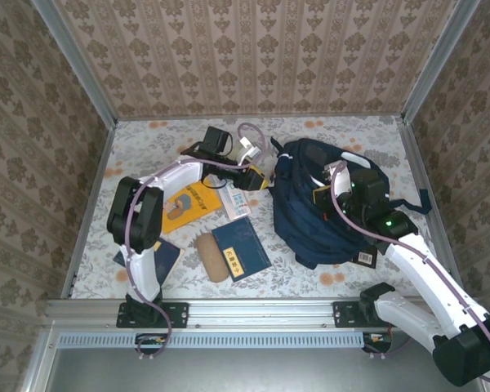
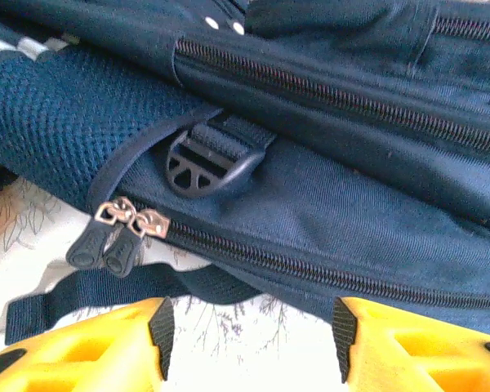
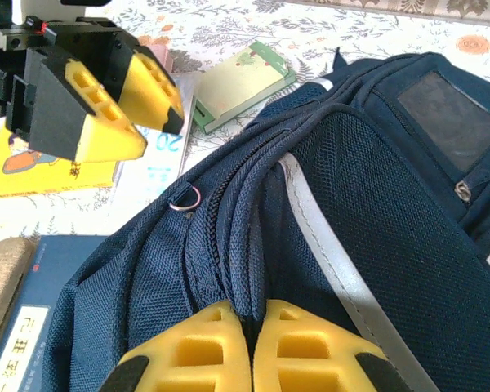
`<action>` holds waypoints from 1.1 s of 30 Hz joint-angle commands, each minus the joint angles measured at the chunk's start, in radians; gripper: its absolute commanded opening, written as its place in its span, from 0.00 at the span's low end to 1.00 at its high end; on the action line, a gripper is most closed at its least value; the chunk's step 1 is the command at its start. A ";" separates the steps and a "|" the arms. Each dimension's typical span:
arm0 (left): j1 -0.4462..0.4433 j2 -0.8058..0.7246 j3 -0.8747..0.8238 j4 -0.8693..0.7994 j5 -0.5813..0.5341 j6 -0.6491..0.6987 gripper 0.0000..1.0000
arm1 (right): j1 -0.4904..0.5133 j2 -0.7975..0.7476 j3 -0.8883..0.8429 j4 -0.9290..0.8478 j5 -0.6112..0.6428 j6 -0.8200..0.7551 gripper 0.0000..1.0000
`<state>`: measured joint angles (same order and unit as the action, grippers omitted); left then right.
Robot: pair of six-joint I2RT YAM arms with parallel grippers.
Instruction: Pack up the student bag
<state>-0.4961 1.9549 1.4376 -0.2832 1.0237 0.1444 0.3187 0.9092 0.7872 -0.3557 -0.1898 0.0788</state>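
Navy-blue fabric student bag (image 1: 306, 222), side zip closed: right gripper (image 3: 251, 320) pinches its fold; left gripper (image 2: 249, 328) open just before it

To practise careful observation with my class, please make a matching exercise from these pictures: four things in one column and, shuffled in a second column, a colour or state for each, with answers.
Things
1. left gripper
2. right gripper
3. student bag
4. pouch

Colour or state
A. tan
B. shut, pinching a fold of fabric
C. open
D. navy blue

Pairs: 1-C, 2-B, 3-D, 4-A
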 commanded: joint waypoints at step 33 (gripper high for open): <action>-0.039 0.236 0.122 0.186 0.127 -0.192 0.67 | -0.047 -0.022 -0.037 0.181 -0.191 0.160 0.00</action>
<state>-0.5186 2.1666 1.5303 -0.1452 1.0863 -0.0193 0.2771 0.9035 0.7441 -0.2855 -0.3302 0.1955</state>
